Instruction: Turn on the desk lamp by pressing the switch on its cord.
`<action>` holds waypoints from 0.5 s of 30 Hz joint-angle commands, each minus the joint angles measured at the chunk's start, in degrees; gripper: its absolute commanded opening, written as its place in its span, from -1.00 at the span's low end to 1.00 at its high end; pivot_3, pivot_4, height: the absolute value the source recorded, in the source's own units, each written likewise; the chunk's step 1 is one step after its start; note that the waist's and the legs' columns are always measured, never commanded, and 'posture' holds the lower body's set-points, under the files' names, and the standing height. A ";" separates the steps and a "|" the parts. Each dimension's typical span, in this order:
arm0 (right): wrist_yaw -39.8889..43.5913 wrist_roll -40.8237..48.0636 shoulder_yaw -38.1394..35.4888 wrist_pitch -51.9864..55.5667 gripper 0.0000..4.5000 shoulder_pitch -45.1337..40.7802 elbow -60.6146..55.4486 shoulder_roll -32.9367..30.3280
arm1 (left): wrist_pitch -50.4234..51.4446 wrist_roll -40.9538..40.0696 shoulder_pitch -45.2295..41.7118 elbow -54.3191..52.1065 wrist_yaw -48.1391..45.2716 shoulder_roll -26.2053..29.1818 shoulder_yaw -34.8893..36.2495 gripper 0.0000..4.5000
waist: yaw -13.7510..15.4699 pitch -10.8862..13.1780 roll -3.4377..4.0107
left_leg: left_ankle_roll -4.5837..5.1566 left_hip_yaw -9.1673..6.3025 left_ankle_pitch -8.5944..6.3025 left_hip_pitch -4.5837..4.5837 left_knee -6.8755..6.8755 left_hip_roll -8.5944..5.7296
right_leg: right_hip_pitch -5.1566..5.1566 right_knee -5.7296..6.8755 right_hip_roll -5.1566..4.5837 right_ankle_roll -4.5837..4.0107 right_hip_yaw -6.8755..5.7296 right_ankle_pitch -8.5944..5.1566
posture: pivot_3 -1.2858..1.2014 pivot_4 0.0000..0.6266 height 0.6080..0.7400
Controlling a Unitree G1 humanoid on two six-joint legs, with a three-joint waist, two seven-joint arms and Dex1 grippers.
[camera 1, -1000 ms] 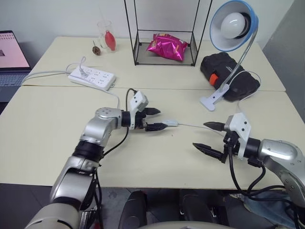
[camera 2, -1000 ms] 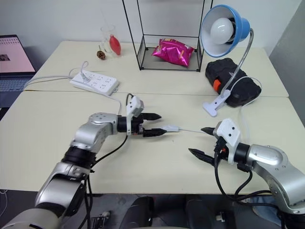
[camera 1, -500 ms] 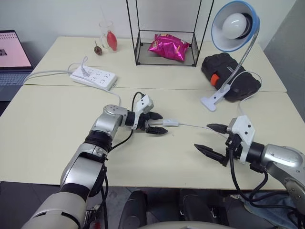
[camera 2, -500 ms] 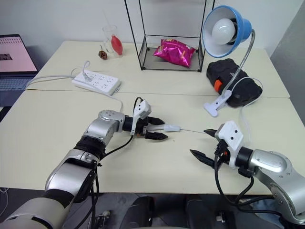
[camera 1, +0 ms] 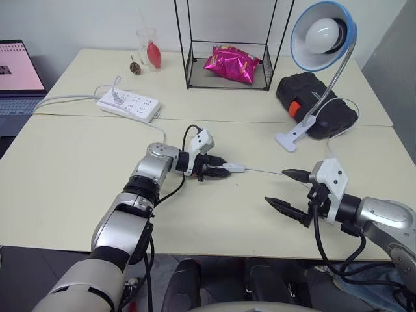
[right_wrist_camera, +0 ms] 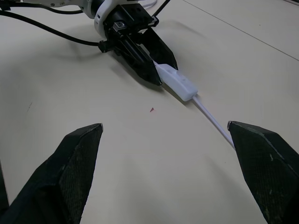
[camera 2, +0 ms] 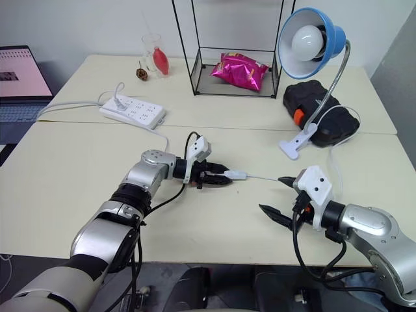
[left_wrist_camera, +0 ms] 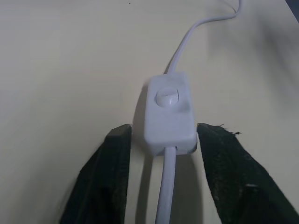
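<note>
Left eye view: left gripper (left_wrist_camera: 162, 154) closing around switch (left_wrist_camera: 167, 112) mid-table; right gripper (camera 1: 286, 190) wide open, empty, near front edge.

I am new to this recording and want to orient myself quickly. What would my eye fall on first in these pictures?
First, the left gripper at the middle of the pale table, its black fingers closing around the small white oblong switch of the thin white cord. Next, the desk lamp with round blue shade at the far right, unlit. The right gripper hangs open near the front edge.
</note>
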 commanded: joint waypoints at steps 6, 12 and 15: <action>-1.15 2.69 -1.40 0.54 1.00 1.20 -2.08 1.29 | -5.58 0.59 2.30 -5.96 0.91 0.24 1.66 -0.50 | 0.00 0.00 0.00 | 0.00 0.00 0.00 0.01 0.00 0.01 | 0.00 0.01 0.00 0.00 0.00 0.00 | 0.03 -0.52 1.00; -18.44 12.44 2.26 9.37 1.00 3.08 -3.42 19.85 | -4.19 -0.97 9.55 -23.66 6.25 2.15 3.77 -0.50 | -0.13 0.00 0.01 | 0.00 -0.10 0.00 0.01 -0.06 0.11 | -0.02 0.05 0.03 -0.07 -0.02 0.03 | 0.03 -0.52 1.00; -24.84 16.87 2.70 13.06 1.00 2.90 -1.93 26.94 | -1.87 -1.71 12.99 -31.58 9.52 2.11 4.95 -0.50 | -0.06 -0.01 0.02 | 0.00 -0.10 0.00 0.02 -0.04 0.08 | -0.02 0.08 0.00 -0.11 0.00 0.04 | 0.03 -0.52 1.00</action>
